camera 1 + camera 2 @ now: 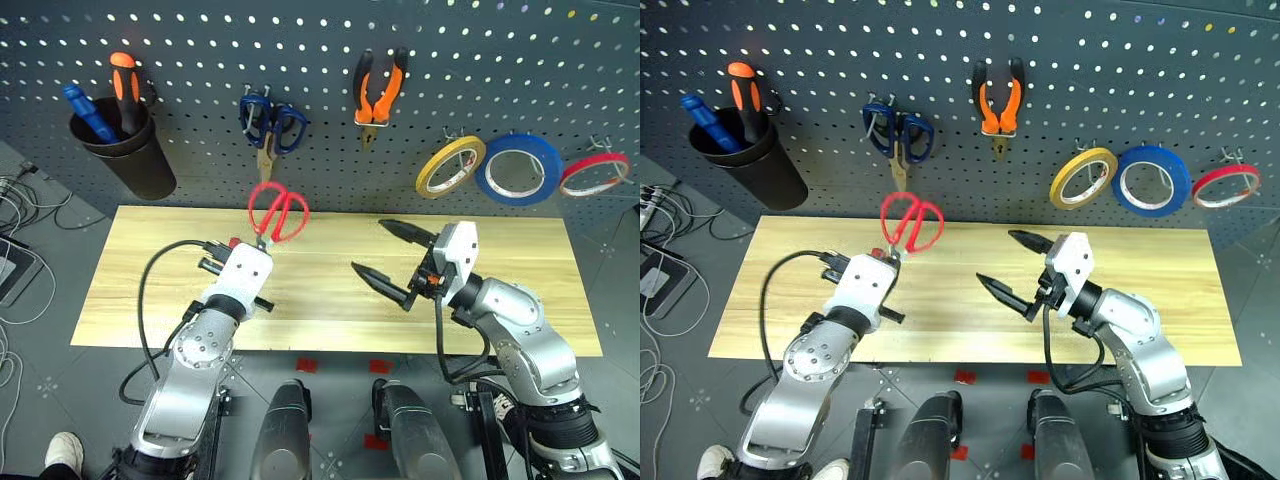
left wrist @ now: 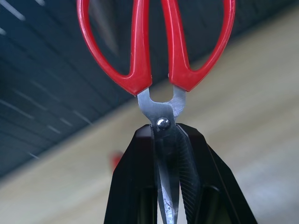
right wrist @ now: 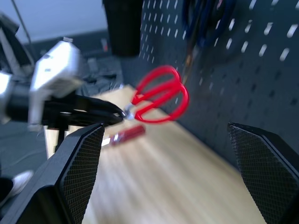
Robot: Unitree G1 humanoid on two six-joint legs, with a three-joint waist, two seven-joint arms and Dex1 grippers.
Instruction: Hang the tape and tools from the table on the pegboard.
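Note:
My left gripper [image 1: 262,243] is shut on the blades of the red-handled scissors [image 1: 278,213]. They are lifted off the table [image 1: 520,300], with the handles pointing at the pegboard [image 1: 200,40]. In the left wrist view the black fingers [image 2: 187,168] pinch the blades just below the pivot. My right gripper [image 1: 372,248] hovers open and empty over the table's middle, to the right of the scissors. The yellow tape [image 1: 450,166] and the orange-and-black pliers [image 1: 378,95] hang on the pegboard. A red-handled screwdriver [image 3: 124,135] lies on the table under the left gripper.
A black cup [image 1: 125,150] at the pegboard's left holds a blue and an orange-and-black screwdriver. Blue scissors [image 1: 268,120] hang just above the red ones. A blue roll [image 1: 518,168] and a red roll [image 1: 595,173] hang right of the tape. Cables [image 1: 15,200] lie on the floor at left.

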